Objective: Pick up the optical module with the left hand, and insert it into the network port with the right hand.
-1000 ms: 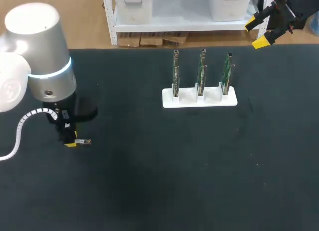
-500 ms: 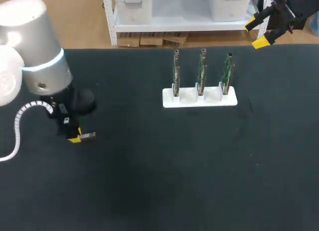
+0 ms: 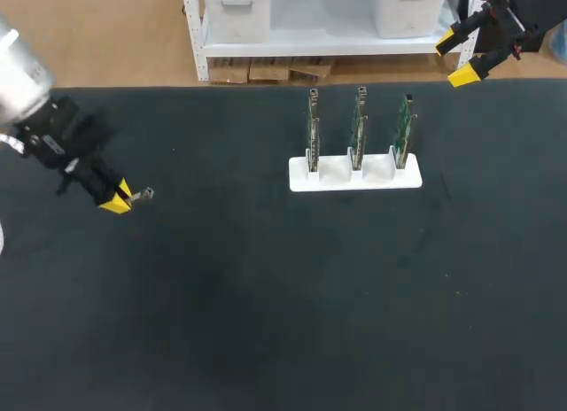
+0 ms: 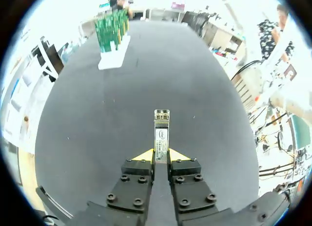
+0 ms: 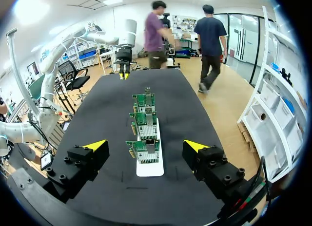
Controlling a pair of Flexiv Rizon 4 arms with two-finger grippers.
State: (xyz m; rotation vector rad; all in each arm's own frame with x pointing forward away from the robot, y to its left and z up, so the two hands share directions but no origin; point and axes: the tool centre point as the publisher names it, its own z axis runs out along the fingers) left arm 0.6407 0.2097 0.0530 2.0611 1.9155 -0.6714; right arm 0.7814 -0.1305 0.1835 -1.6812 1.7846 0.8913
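Now the slim silver optical module with a white label [image 4: 161, 133] sits pinched between the two yellow-tipped fingers of the left gripper [image 4: 161, 156]. The jaws stand narrow and press it from both sides. Its long axis runs in line with the fingers. Most of its length sticks out ahead of them, and the boxy metal end is farthest from the gripper.

Seen from the head camera, the left gripper [image 3: 120, 201] hangs over the flat black table [image 3: 266, 305] at about nine o'clock, close to that edge. The optical module [image 3: 142, 194] slants steeply downward there. Its free end points between two and three o'clock, roughly toward the white plastic rack [image 3: 354, 177].

The rack stands at about one o'clock from the table's middle, well apart from the module. It holds three green circuit boards upright in a row, each in its own slot: one [image 3: 313, 127], a second [image 3: 358, 123] and a third [image 3: 404, 123]. In the left wrist view the rack [image 4: 113, 59] shows far ahead of the gripper and off to one side.

The right gripper [image 3: 456, 58] sits at about one o'clock, past the table's far edge, and it holds nothing. In its own wrist view the right gripper [image 5: 146, 146] stands wide open. The rack [image 5: 148, 165] and its boards line up ahead of it, between the spread fingers and touching neither.
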